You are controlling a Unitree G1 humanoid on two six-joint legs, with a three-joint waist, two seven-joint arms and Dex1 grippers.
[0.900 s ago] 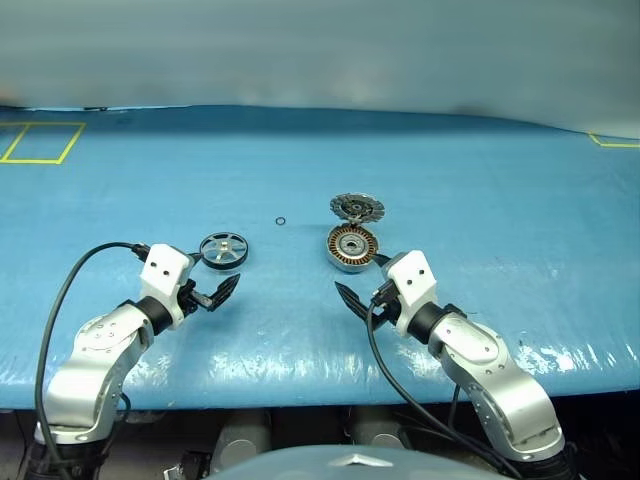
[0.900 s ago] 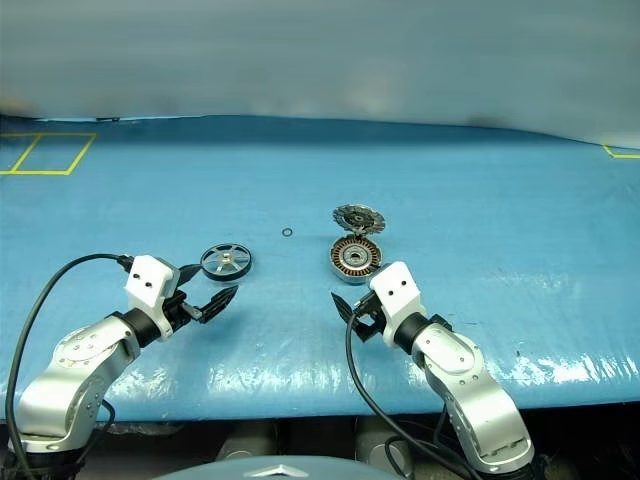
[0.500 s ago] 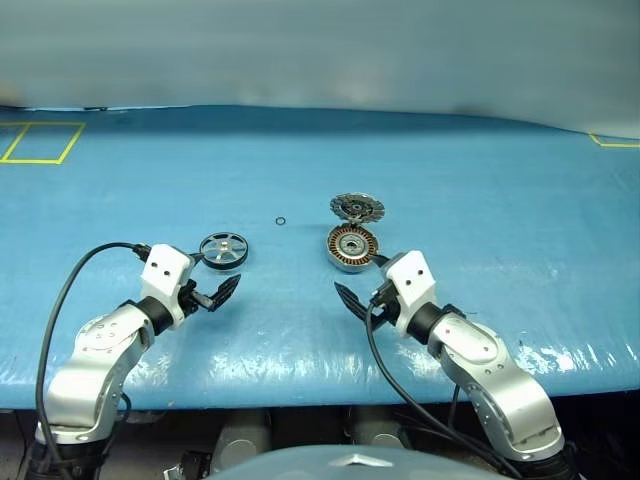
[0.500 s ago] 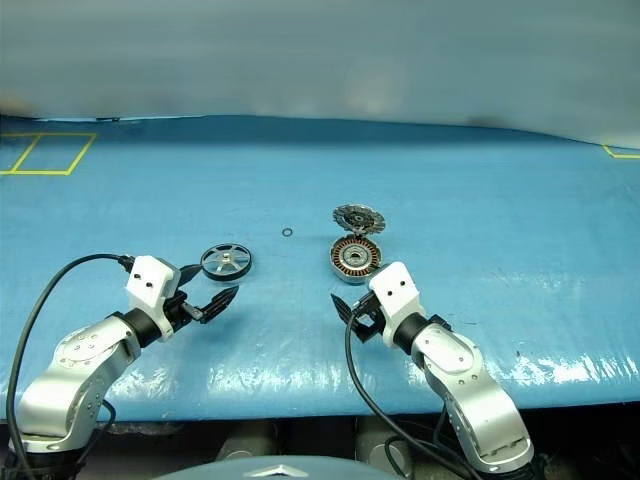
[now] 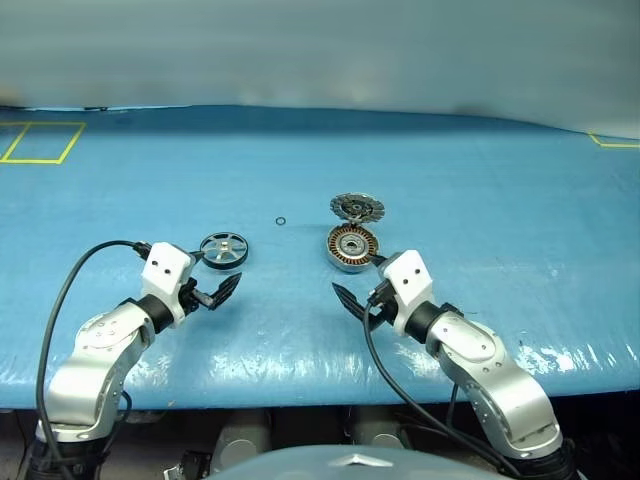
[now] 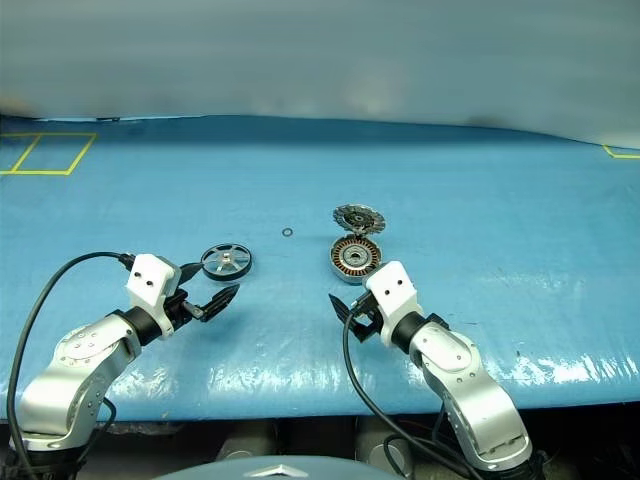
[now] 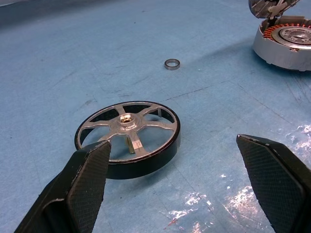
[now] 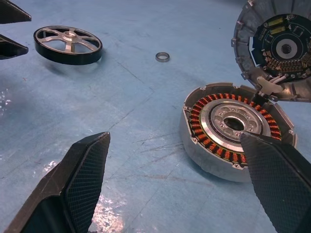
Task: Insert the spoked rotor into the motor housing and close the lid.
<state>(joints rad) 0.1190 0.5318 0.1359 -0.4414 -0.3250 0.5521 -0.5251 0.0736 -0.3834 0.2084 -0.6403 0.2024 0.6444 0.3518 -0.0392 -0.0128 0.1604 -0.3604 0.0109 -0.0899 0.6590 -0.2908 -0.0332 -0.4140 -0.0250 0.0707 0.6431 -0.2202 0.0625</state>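
Right wrist view bares the lid point(image 8: 279, 48)'s circuitry above the motor housing point(image 8: 233, 127); both grippers gape wide, empty.

On the table point(image 5: 480, 190), the spoked rotor point(image 5: 223, 248) lies left of the motor housing point(image 5: 351, 248); the lid point(image 5: 357, 208) stands at the housing's far edge.

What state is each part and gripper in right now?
spoked rotor: lying flat on the table, not inserted, not held.
motor housing: open, windings exposed, no rotor inside.
lid: swung up, standing open at the housing's far edge.
small black ring: loose on the table, apart from the rest.
left gripper: fingers open, empty, just short of the rotor.
right gripper: fingers open, empty, near the housing.
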